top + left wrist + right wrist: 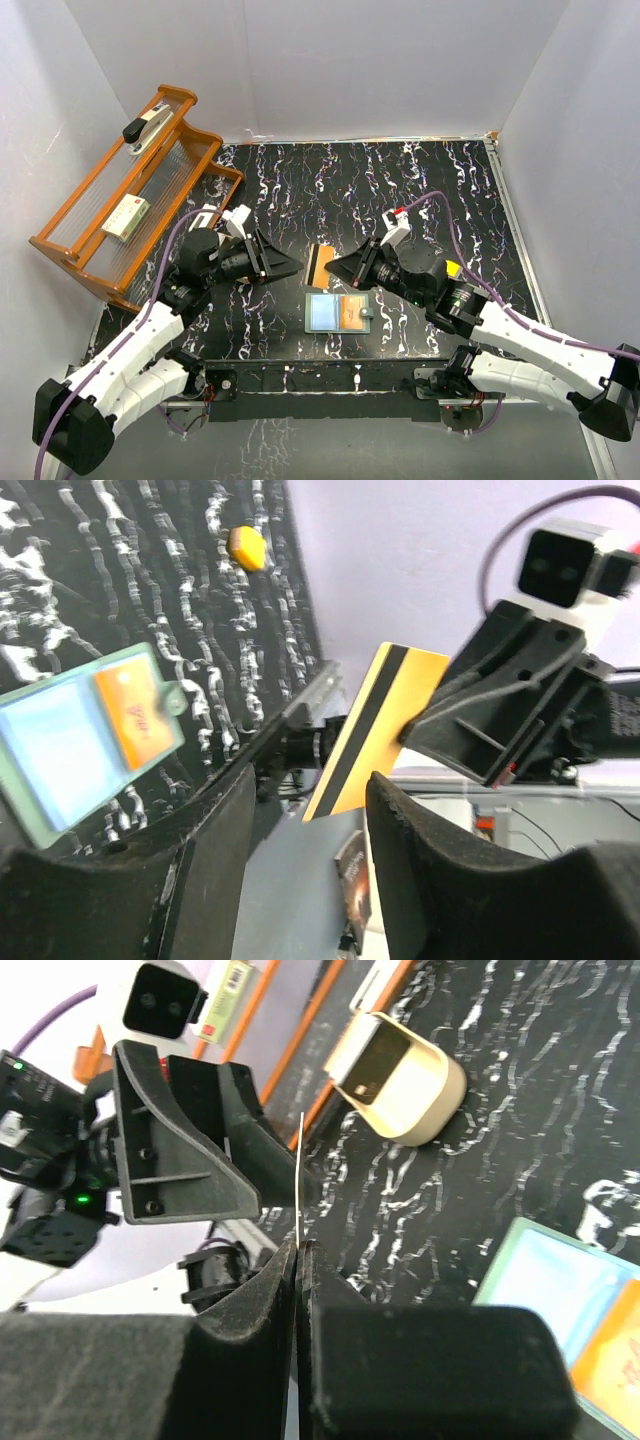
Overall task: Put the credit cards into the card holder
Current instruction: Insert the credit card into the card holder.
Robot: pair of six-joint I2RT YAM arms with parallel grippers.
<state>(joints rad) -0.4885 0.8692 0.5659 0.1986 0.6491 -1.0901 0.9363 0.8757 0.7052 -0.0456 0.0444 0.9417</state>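
With the right gripper [298, 1252] pinched shut on the orange credit card [375, 730] in mid-air and the left gripper [305, 790] spread open near it, the card should probably go edge-first, untwisted, into the open card holder [338, 313] on the table just below.

Non-task items, bkgd only.
Wooden rack [178, 95], upper L of top view: dark-handled tool [145, 130] on top tier, pale box w/ red marks [126, 216] on lower shelf. Black white-veined mat [350, 180] covers table. Tan dish [400, 1075], upper centre of R wrist view, on mat. Small yellow-orange piece [247, 547] on mat, top of L wrist view.
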